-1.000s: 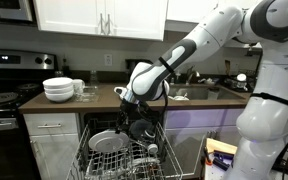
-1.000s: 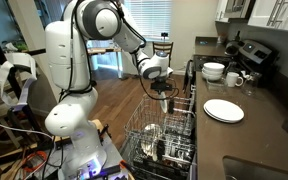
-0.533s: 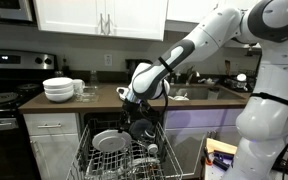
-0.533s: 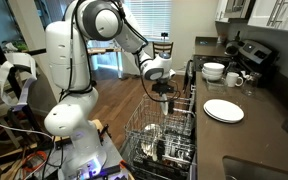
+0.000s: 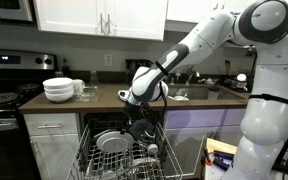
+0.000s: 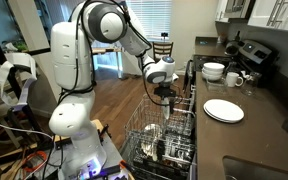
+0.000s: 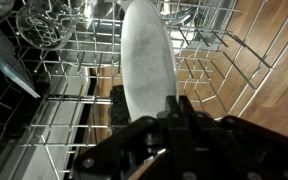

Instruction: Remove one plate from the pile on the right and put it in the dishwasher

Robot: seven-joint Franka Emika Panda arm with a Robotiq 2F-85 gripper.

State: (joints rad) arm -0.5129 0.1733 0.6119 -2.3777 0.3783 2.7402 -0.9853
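The fingers [image 7: 191, 112] are clamped on the rim of the plate [image 7: 149, 60], which stands on edge just beyond their tips at the dishwasher's [image 5: 124, 160] wire rack [image 7: 64, 95], well apart from the pile [image 6: 224, 110] on the worktop [image 6: 269, 125].

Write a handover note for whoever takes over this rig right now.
Tool: shut on the plate, held on edge.
Plate: low over the dishwasher rack; whether it is seated between the tines, I cannot tell.
Pile: on the counter.
Done: plate off the pile and brought to the rack.
Left: seat it, open the tool, withdraw.
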